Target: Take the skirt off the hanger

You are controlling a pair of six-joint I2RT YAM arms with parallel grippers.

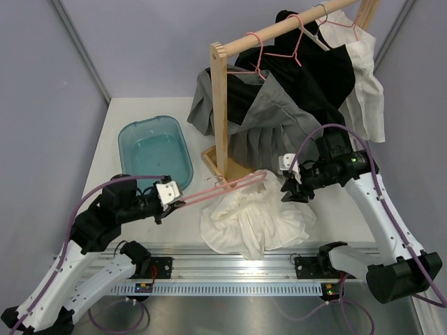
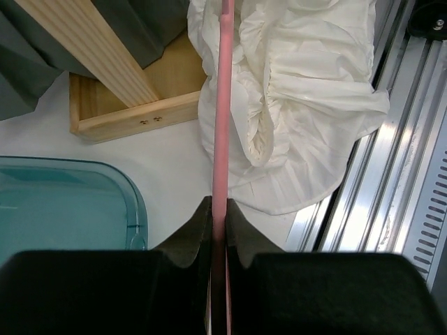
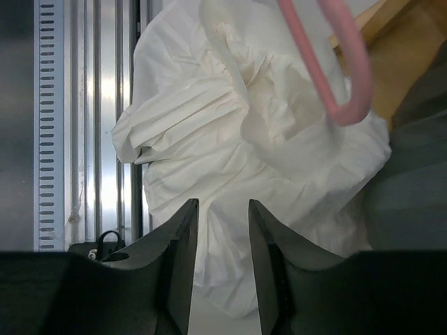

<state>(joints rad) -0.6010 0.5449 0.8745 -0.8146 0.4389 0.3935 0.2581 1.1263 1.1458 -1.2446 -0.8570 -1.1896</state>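
Hold firm with the left claw (image 2: 218,206), pinched shut on the hanger (image 2: 222,105); draw it rightward, toward the right claw. Watch the hanger's looped end, held in the air well above the skirt (image 1: 255,220), heaped on the worktop (image 1: 112,132) by the front rail. Bring the right claw (image 3: 222,209), parted and gripping nothing, to the hanger's free end to take it. Avoid snagging the rack (image 1: 221,112).
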